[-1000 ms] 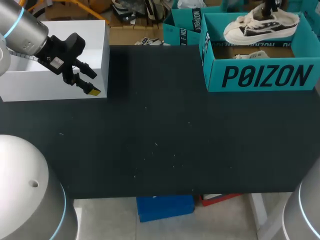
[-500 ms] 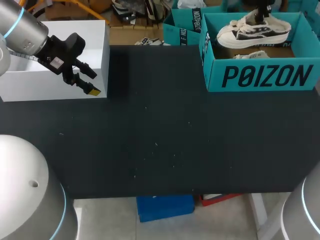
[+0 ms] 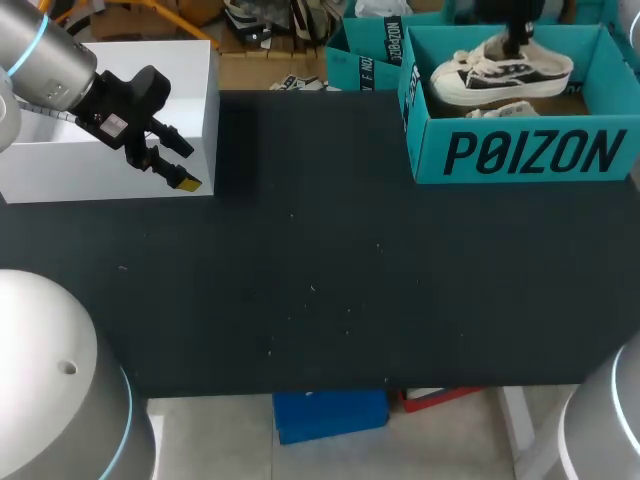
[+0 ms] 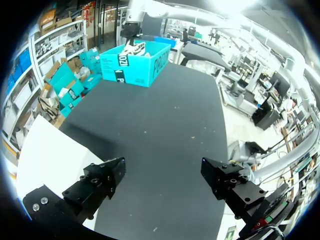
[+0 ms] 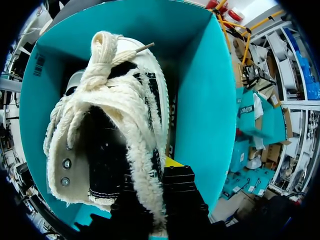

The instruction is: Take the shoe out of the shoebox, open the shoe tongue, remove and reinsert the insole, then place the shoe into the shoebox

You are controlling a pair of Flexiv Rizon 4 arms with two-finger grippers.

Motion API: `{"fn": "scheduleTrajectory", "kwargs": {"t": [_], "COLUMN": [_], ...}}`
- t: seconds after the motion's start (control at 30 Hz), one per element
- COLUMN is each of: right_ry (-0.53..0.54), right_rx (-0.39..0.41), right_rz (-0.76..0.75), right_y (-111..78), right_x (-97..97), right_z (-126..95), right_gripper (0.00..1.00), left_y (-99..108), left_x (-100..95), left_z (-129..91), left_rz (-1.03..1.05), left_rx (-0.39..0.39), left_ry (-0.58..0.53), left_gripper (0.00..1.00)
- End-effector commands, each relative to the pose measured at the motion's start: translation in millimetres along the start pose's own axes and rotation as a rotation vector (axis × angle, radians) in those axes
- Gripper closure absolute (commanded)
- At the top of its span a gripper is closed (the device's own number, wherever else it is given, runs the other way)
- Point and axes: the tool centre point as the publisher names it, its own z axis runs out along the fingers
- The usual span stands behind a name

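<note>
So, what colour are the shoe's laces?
The laces are cream; the right wrist view shows them best.

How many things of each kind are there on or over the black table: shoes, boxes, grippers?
Shoes: 1, the shoe; a pale thing below it is too hidden to name.
Boxes: 2, the teal shoebox and the white box.
Grippers: 2, the left gripper, open, and the right gripper, shut on the shoe.
Total: 5.
</note>
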Motion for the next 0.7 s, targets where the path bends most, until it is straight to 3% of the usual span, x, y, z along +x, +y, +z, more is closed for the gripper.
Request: {"fn": "scheduleTrajectory", "kwargs": {"t": [0.03, 0.7], "right_ry": [0.057, 0.101], "right_rx": [-0.006, -0.017], "right_rz": [-0.009, -0.021], "right_y": [0.0, 8.2], "right_x": [-12.7, -2.8], "right_z": [15.4, 55.1], "right_gripper": [1.0, 1.0], "left_y": [0.3, 0.3], "left_x": [1.5, 1.5], "left_z": [0.4, 0.4], "left_rz": [-0.001, -0.001], "left_rx": [-0.002, -0.002], "left_ry": [-0.005, -0.005], "left_gripper": [0.0, 0.0]}}
